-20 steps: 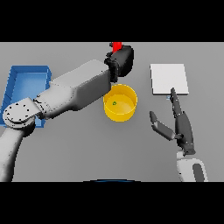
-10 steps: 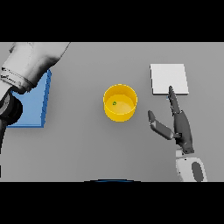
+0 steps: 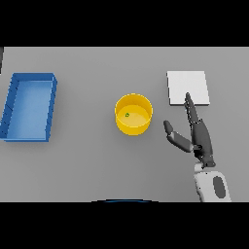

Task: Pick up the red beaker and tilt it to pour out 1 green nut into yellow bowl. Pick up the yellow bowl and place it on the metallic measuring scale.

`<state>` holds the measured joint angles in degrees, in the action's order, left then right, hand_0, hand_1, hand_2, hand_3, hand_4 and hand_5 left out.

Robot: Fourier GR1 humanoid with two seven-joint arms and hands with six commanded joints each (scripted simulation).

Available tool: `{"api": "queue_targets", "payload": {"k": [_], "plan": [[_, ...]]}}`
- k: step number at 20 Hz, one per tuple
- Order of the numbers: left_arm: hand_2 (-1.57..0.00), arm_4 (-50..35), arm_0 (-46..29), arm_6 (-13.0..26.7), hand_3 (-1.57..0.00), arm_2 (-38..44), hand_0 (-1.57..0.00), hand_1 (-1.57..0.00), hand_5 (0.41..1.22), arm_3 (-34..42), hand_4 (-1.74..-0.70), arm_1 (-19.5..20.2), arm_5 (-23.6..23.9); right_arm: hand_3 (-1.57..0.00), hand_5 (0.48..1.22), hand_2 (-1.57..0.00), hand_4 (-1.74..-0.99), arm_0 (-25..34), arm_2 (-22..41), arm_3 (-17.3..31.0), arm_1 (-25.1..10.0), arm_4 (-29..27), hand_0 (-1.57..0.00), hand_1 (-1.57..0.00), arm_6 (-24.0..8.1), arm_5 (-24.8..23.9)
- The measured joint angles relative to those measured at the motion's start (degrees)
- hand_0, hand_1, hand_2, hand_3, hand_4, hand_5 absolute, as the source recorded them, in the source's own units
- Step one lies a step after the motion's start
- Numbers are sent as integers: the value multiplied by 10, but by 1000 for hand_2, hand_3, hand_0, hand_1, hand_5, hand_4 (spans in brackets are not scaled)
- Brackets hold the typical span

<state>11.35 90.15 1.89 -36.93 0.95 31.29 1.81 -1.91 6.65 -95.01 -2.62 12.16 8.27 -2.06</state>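
Note:
The yellow bowl (image 3: 133, 114) stands at the middle of the table with one small green nut (image 3: 127, 115) inside it. The metallic measuring scale (image 3: 188, 87), a pale square plate, lies to the bowl's right and farther back. My right hand (image 3: 198, 135) hovers open to the right of the bowl, fingers straight and pointing toward the scale, thumb spread toward the bowl. It touches nothing. The red beaker and my left hand are out of the head view.
A blue rectangular tray (image 3: 30, 105) lies at the table's left side.
My left arm, which held the red beaker above the bowl a second ago, has pulled away to the left and left the view with the beaker. The right hand has barely moved.

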Motion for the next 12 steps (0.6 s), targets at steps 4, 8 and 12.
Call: {"api": "queue_targets", "payload": {"k": [4,8,12], "plan": [[-1571,-83,-58,61,-1552,39,-1571,-1571,1221,-26,-1741,22,47,1,666,1,-1157,-5,1,3,-5,-11,1,1,8,16],[-1571,-157,-105,73,-1462,80,-1571,-1571,1221,-32,-1741,27,75,1,696,1,-1188,4,-1,13,-12,-4,1,1,7,14],[-1571,-215,-156,69,-1374,110,-1571,-1571,1221,-35,-1741,19,96,1,707,1,-1199,1,7,6,-10,11,1,1,5,6]]}}
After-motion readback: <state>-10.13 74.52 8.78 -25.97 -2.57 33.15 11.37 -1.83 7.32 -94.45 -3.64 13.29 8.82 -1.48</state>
